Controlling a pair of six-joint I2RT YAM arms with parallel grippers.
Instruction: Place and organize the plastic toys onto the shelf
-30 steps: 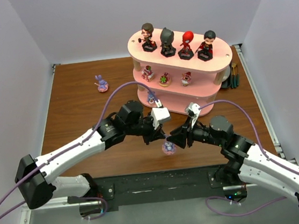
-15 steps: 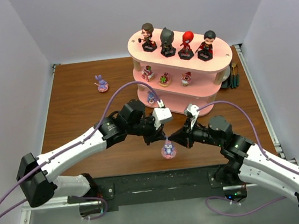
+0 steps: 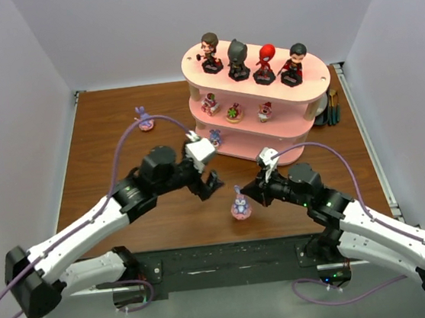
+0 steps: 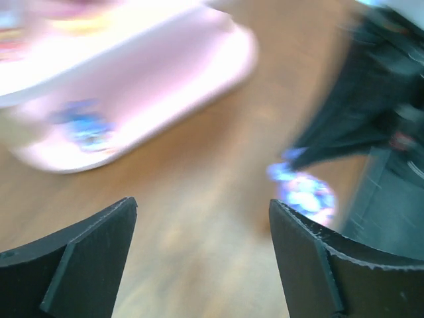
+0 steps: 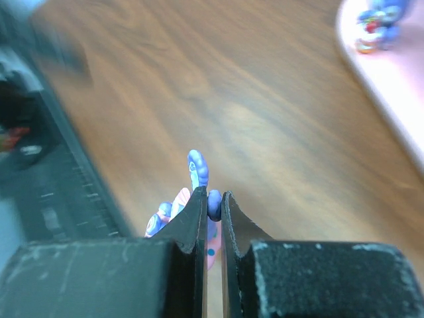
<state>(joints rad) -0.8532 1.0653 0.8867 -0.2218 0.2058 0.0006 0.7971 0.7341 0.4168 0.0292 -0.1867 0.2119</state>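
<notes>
A purple-blue long-eared toy (image 3: 239,206) hangs low over the table's near middle. My right gripper (image 3: 247,194) is shut on one of its ears; the right wrist view shows that ear (image 5: 214,204) pinched between the jaws of the right gripper (image 5: 213,199). My left gripper (image 3: 208,184) is open and empty, a little left of the toy. In the blurred left wrist view the left gripper (image 4: 203,205) has the toy (image 4: 303,193) beyond its right finger. The shelf (image 3: 297,92) holds several toys. Another long-eared toy (image 3: 144,120) stands on the table at the far left.
A third long-eared toy (image 3: 215,137) sits on the shelf's bottom board. Dark pens (image 3: 332,107) lie right of the shelf. Side walls close in the table on the left and right. Purple cables arc above both arms.
My left gripper has opened, let go of the long-eared toy and drawn back to the left. My right gripper has shut on the toy's ear and now carries it alone.
</notes>
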